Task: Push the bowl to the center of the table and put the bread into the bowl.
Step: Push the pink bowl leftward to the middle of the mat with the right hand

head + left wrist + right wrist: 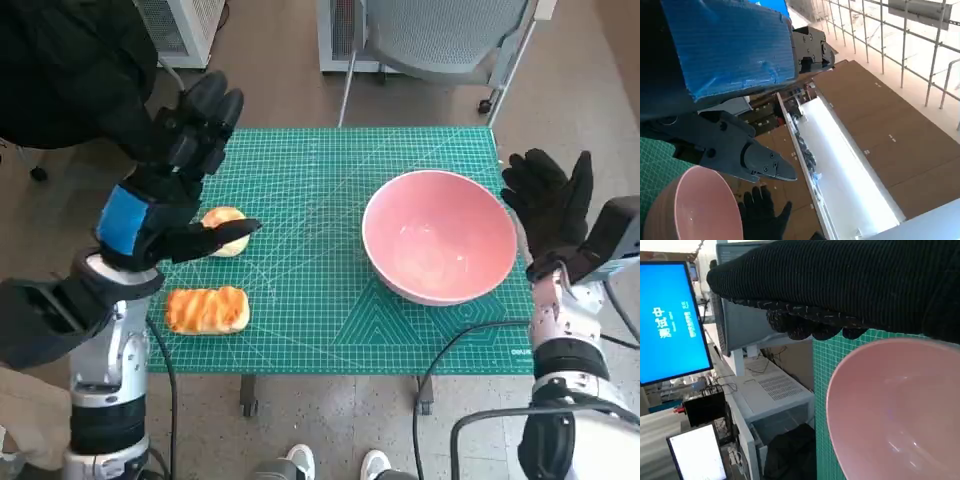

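At the right of the head frame, the pink bowl [440, 248] sits empty on the green cutting mat [320, 190] that covers the worktop, off toward the mat's right edge and not at its center. The right hand [550, 205] stands just beside the bowl's right rim, fingers spread upward and holding nothing; whether it touches the rim cannot be told. At the left of the frame lie two breads: a flat toasted piece [207, 309] near the lower left and a small round bun [226, 230] above it. The left hand [170, 200] hovers over the bun, fingers apart, gripping nothing. By these pictures neither step looks finished: the push and the bread placement both remain.
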Available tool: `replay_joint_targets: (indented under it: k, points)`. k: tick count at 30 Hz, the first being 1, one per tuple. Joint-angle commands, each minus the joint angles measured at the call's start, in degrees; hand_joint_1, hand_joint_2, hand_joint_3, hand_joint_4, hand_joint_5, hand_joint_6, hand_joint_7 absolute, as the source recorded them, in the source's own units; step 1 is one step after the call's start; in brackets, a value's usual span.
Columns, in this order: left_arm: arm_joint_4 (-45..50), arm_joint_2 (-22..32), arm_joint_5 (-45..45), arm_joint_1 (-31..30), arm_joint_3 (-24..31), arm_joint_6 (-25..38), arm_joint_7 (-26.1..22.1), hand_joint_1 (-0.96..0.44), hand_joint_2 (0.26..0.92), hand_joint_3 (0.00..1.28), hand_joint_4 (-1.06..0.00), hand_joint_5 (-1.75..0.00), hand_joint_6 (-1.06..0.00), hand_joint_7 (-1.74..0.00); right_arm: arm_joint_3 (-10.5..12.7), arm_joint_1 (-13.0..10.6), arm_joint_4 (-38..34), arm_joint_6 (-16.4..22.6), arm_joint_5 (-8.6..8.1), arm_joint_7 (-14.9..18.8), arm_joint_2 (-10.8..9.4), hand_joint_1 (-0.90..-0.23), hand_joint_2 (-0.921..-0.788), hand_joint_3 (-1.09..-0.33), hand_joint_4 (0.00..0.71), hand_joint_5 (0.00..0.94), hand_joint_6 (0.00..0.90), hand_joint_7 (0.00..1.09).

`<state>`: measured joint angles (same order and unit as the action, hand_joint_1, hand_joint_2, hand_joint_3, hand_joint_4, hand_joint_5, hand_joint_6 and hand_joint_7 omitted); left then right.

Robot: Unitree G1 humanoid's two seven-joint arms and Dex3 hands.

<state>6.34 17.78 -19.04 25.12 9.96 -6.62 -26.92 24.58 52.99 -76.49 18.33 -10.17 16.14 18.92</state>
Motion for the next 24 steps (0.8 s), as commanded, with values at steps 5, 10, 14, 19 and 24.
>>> replay_joint_targets:
  k: [5, 10, 14, 19, 24]
  points:
    - [2.7, 1.5, 0.1, -1.1, 0.9, 1.6, 0.9, -0.24, 0.921, 0.02, -0.01, 0.0, 0.0, -0.26, 0.4, -2.2, -0.8, -1.0, 0.65, -0.8, -1.0, -0.719, -0.921, -0.891, 0.389, 0.009, 0.473, 0.06]
    - [3.5, 1.8, 0.2, -1.4, 0.9, 2.1, 1.4, -0.23, 0.92, 0.02, 0.0, 0.0, 0.0, -0.26, 0.6, -2.5, -0.8, -1.0, 0.49, -0.6, -1.3, -0.722, -0.921, -0.891, 0.392, 0.008, 0.472, 0.05]
    - [4.0, 2.1, 0.1, -1.6, 1.0, 2.5, 1.6, -0.23, 0.919, 0.03, 0.0, 0.0, 0.0, -0.25, 0.7, -2.7, -0.8, -0.8, 0.44, -0.5, -1.6, -0.728, -0.921, -0.881, 0.394, 0.007, 0.485, 0.05]
    - [4.9, 2.4, -0.1, -1.8, 1.1, 3.4, 1.9, -0.23, 0.919, 0.03, 0.0, 0.0, 0.0, -0.25, 1.0, -3.1, -0.8, -0.6, 0.32, -0.4, -2.1, -0.716, -0.921, -0.881, 0.396, 0.006, 0.49, 0.05]
    - [5.8, 2.5, -0.4, -2.0, 1.3, 4.4, 2.3, -0.23, 0.92, 0.03, 0.0, 0.0, 0.0, -0.25, 0.9, -3.3, -0.8, -0.4, 0.57, -0.5, -2.6, -0.706, -0.921, -0.884, 0.392, 0.002, 0.484, 0.04]
